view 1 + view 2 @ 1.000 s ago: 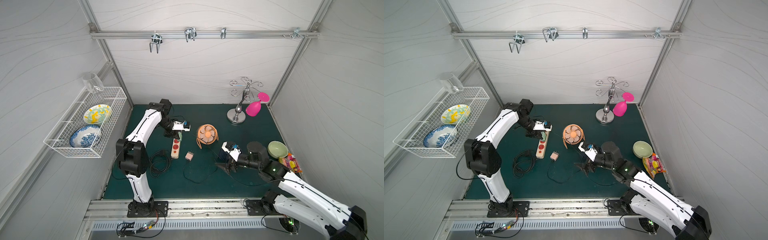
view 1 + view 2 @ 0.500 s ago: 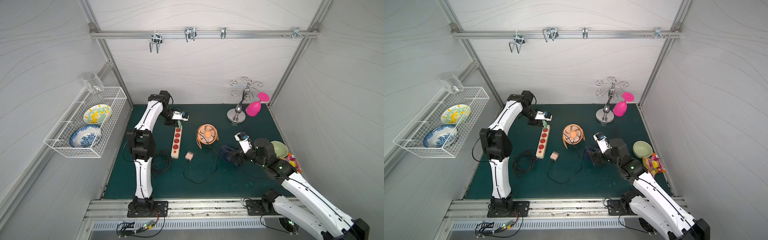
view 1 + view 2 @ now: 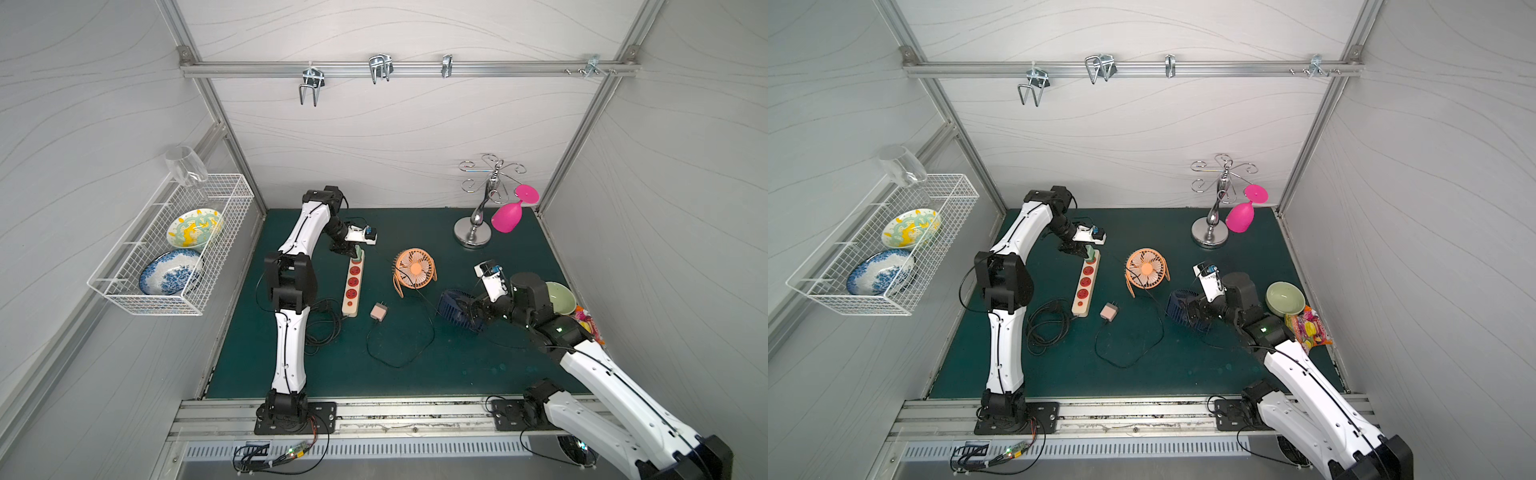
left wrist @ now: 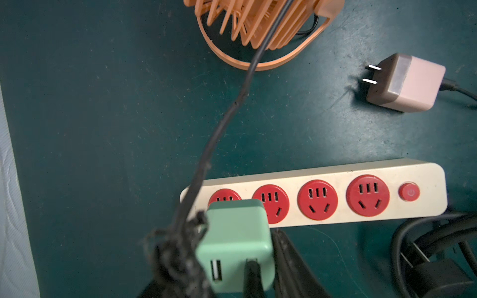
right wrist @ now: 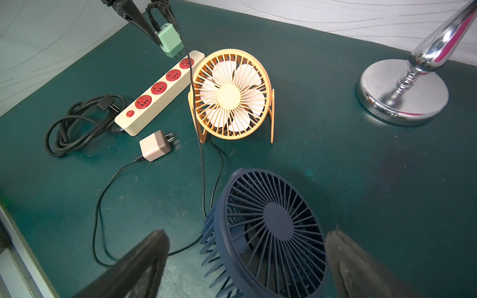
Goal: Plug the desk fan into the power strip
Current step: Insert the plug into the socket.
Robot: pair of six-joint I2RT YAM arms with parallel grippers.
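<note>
My left end effector [image 4: 229, 258] pinches the mint-green cube plug [image 4: 237, 232] by its flat sides; it looks light and rigid. The cream red-socketed power strip [image 4: 335, 170] lies just beneath; the right end effector [image 5: 247, 237] is spread.

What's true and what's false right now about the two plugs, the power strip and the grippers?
1. The left gripper is shut on the green plug. True.
2. The green plug is fully seated in the power strip. False: its prongs show above the end socket.
3. The pink plug lies unplugged on the mat. True.
4. The right gripper is shut. False: it is open, one finger on each side of the blue fan.
</note>
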